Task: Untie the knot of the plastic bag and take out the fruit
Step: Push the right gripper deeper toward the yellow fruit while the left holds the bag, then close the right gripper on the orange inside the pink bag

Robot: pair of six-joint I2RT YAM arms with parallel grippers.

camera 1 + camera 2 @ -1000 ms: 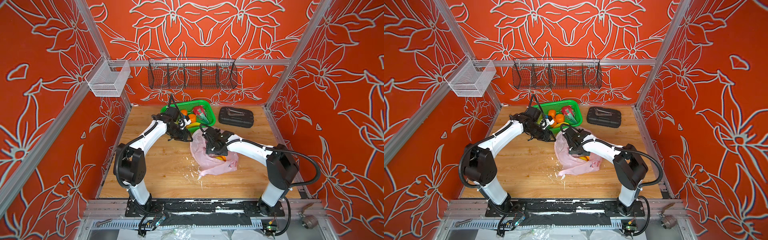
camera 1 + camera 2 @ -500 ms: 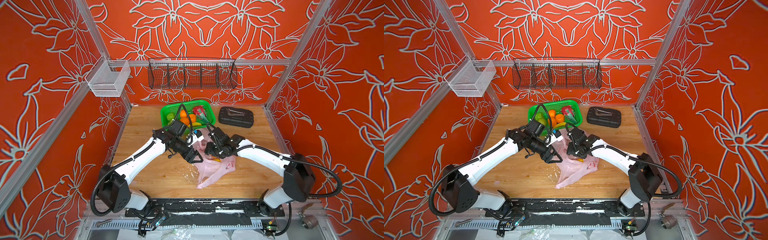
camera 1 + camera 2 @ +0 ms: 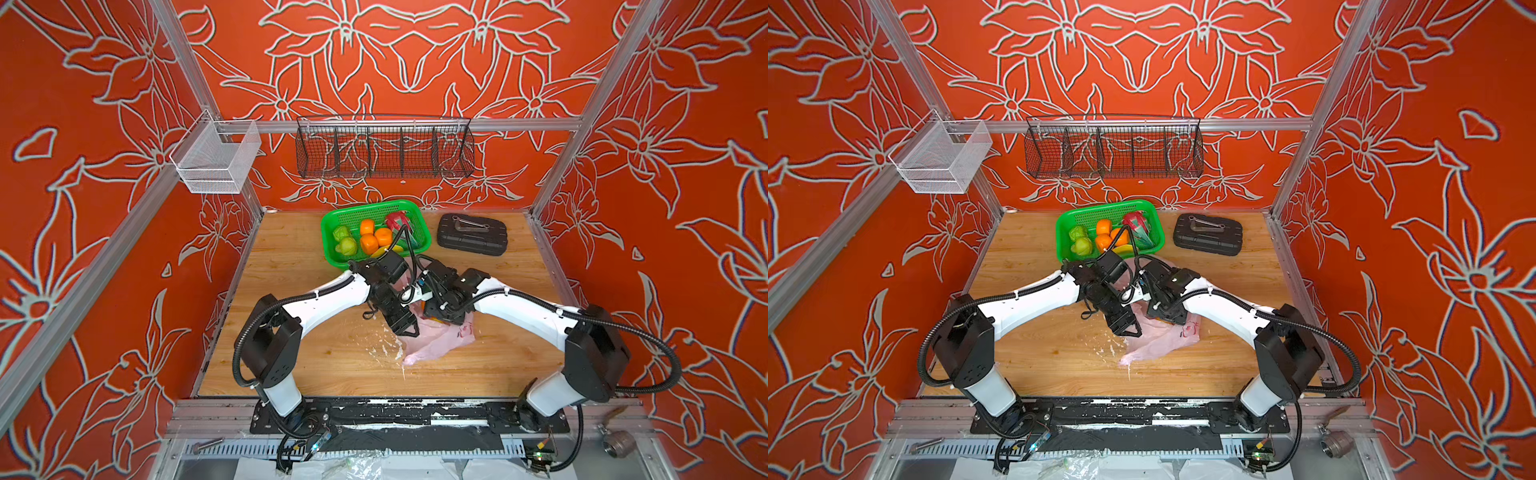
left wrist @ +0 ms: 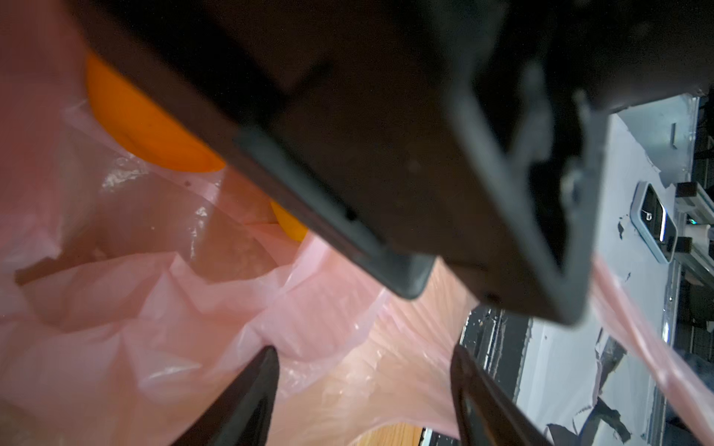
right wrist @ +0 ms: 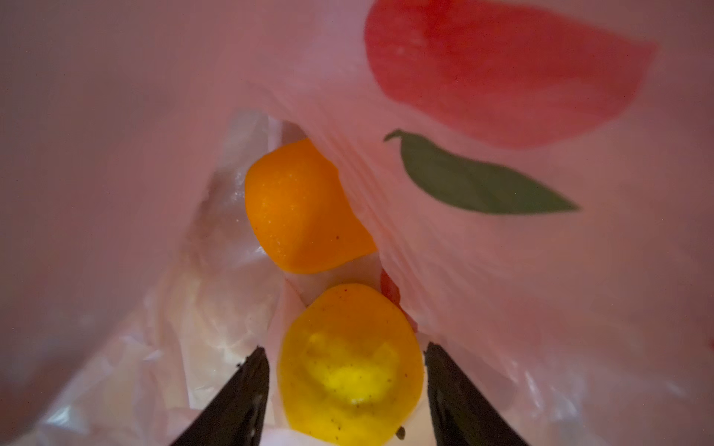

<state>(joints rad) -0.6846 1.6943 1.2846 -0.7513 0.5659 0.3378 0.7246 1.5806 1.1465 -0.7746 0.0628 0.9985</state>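
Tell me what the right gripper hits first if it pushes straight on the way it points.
The yellow fruit. In the right wrist view it sits just ahead of the right gripper, flanked by its fingers, inside the pink bag. An orange fruit lies beyond. Depth is unclear; contact may be close.

oranges (image 3: 369, 243) 4 | green apples (image 3: 347, 246) 2 | plastic bag (image 3: 440, 340) 1 — basket (image 3: 328, 241) 1
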